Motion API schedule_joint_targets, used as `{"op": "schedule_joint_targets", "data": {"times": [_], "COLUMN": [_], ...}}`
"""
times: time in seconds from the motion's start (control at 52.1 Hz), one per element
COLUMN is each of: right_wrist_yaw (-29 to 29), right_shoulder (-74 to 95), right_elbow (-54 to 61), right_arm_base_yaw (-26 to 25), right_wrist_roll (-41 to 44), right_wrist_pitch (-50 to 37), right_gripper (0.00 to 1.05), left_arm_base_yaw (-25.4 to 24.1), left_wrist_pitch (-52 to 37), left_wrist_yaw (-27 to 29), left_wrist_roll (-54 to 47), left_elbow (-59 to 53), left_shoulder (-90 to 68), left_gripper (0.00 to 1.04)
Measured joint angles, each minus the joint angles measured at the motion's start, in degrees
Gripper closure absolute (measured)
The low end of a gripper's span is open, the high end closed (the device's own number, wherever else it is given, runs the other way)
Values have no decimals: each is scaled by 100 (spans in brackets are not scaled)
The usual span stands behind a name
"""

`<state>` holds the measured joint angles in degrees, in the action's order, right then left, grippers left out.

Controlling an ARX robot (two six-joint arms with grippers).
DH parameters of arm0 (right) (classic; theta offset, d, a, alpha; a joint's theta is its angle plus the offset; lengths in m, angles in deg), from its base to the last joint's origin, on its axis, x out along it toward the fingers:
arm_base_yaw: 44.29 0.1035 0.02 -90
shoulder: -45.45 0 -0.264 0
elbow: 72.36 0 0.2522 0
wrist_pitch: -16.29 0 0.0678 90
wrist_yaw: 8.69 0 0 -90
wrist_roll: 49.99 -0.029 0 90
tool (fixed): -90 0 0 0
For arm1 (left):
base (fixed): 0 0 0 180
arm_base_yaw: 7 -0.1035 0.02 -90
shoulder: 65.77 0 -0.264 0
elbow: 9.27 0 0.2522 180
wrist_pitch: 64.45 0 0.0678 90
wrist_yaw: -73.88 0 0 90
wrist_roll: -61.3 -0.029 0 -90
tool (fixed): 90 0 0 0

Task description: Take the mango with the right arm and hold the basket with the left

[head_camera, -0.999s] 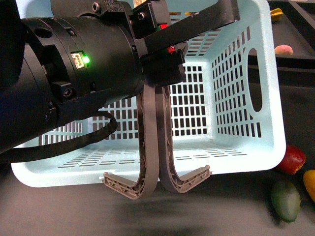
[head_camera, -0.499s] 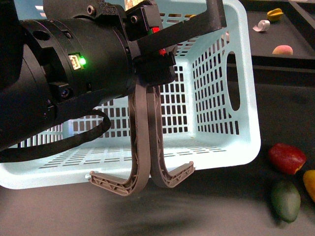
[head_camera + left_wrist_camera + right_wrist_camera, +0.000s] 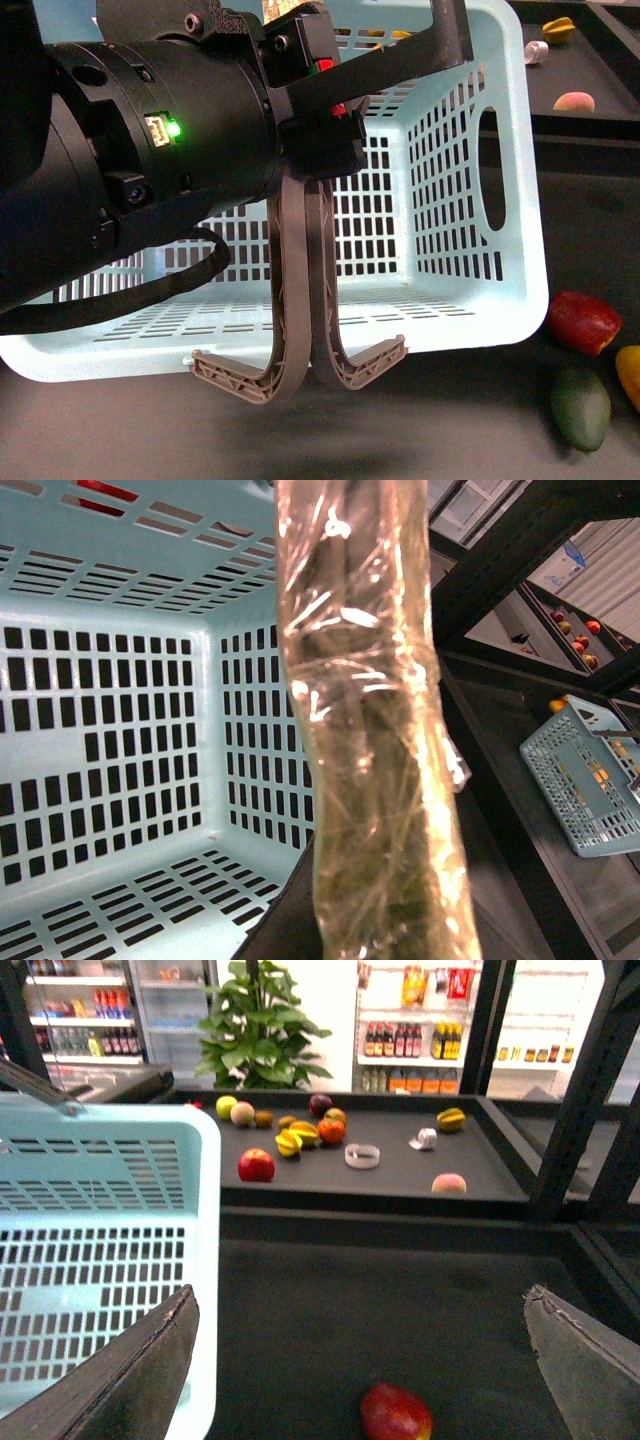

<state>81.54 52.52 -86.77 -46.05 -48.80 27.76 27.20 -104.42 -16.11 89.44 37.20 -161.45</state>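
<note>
**A:** Why does the left arm [image 3: 130, 170] hang right over the basket [image 3: 500, 300]?

**B:** To steady it, I'd say. Both handles [image 3: 300, 290] stand up together and run into the left pincer [image 3: 322, 150]. It looks pinched on them, though its tips are hidden behind its own body. Held that way, the basket's mouth is open for dropping fruit in.

**A:** And the mango [image 3: 629, 374]?

**B:** It's on the table [image 3: 600, 230], off the basket's near right corner. It lies out past the red fruit [image 3: 583, 322] and just beside the green fruit [image 3: 580, 408], and only part of it shows.

**A:** So the right pincer [image 3: 360, 1300] is where?

**B:** It's short of the basket, on the near side, spread wide and holding nothing, with the red fruit between its fingers in the wrist view. The mango isn't in that view, so I judge the arm must aim farther out from the basket before closing.
</note>
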Motion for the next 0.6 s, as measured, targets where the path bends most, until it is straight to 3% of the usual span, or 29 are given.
{"op": "schedule_joint_targets", "data": {"times": [0.134, 0.25, 0.461, 0.595], "right_wrist_yaw": [1123, 1558, 1759, 1792], "right_shoulder": [2122, 4072, 7110, 8502], "right_elbow": [-345, -669, -1226, -1558], "right_arm_base_yaw": [-807, -1368, -1897, -2098], "right_wrist_roll": [2, 87, 380, 619], "right_wrist_pitch": [-1003, -2223, -3661, -4092], "right_gripper": [8, 8, 8, 8], "left_arm_base_yaw": [0, 0, 0, 2], "left_wrist_pitch": [0, 0, 0, 0], "left_wrist_yaw": [17, 9, 0, 0], "left_wrist_roll": [-4, -7, -4, -9], "left_elbow": [0, 0, 0, 0], "left_shoulder": [2, 2, 2, 2], "left_gripper": [99, 99, 99, 99]}}
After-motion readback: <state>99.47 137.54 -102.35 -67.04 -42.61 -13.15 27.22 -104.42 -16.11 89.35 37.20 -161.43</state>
